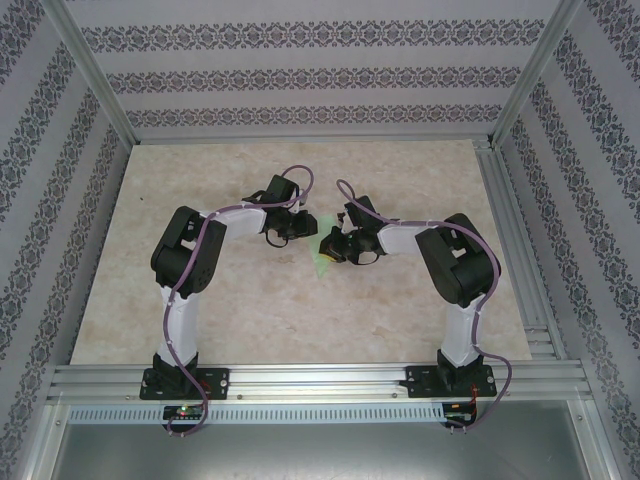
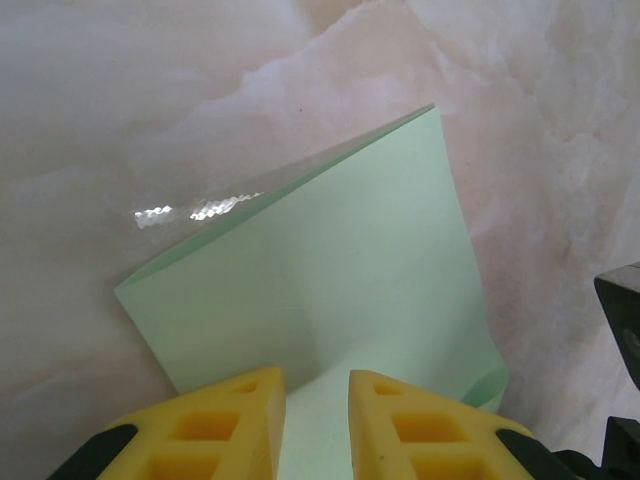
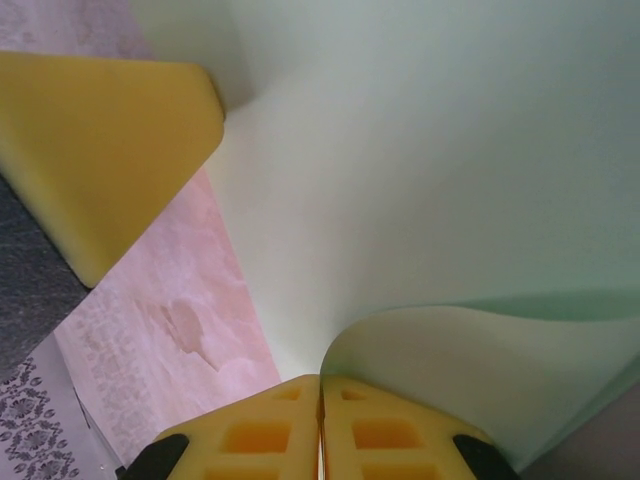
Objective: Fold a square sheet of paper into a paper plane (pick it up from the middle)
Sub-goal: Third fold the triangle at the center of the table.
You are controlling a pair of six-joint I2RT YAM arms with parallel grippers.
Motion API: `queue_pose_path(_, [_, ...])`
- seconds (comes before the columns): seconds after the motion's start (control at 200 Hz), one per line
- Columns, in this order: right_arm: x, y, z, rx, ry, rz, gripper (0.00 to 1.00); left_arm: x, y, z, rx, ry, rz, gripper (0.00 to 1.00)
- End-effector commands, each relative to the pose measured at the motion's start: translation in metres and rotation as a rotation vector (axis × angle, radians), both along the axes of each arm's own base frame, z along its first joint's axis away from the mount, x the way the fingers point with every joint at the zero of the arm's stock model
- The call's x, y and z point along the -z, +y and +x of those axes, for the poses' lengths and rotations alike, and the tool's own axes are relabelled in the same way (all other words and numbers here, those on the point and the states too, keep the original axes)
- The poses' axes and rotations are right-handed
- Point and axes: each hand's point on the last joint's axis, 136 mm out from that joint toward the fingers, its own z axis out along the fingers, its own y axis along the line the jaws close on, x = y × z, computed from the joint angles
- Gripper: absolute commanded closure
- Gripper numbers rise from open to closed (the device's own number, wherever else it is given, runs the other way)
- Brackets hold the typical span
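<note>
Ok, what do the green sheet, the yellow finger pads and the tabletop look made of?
Green sheet: thin matte paper, it holds a sharp fold and curls. Finger pads: probably moulded plastic or rubber, matte, with square recesses. Tabletop: glossy marble-look surface, glare shows; stone or laminate, can't tell.
</note>
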Motion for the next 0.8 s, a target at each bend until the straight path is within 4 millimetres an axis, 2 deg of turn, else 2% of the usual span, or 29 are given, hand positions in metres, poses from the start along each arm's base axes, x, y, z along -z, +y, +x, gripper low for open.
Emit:
queue_pose_path(0.0, [0.010,-0.001,-0.001,-0.012,-0.003,-0.042,0.90,0.007,0.004,-0.009,0.011,0.028,0.013,0.74])
queue_pose_path(0.115, [0.014,-0.002,-0.002,-0.011,0.004,-0.051,0.89,0.001,0.004,-0.008,0.007,0.020,0.010,0.74])
queue_pose_path(0.24, [0.017,-0.004,-0.005,-0.010,0.013,-0.061,0.83,-0.016,0.006,-0.005,-0.021,-0.004,-0.002,0.69])
queue_pose_path(0.495, [0.023,-0.008,-0.009,-0.009,0.023,-0.075,0.63,-0.040,0.024,-0.004,-0.111,-0.038,-0.008,0.62])
queue_pose_path(0.694, [0.023,-0.009,-0.009,-0.002,0.022,-0.070,0.62,-0.045,0.028,-0.012,-0.111,-0.036,-0.022,0.62])
queue_pose_path(0.794, [0.024,-0.010,-0.009,0.002,0.025,-0.072,0.69,-0.043,0.023,-0.018,-0.084,-0.020,-0.047,0.66])
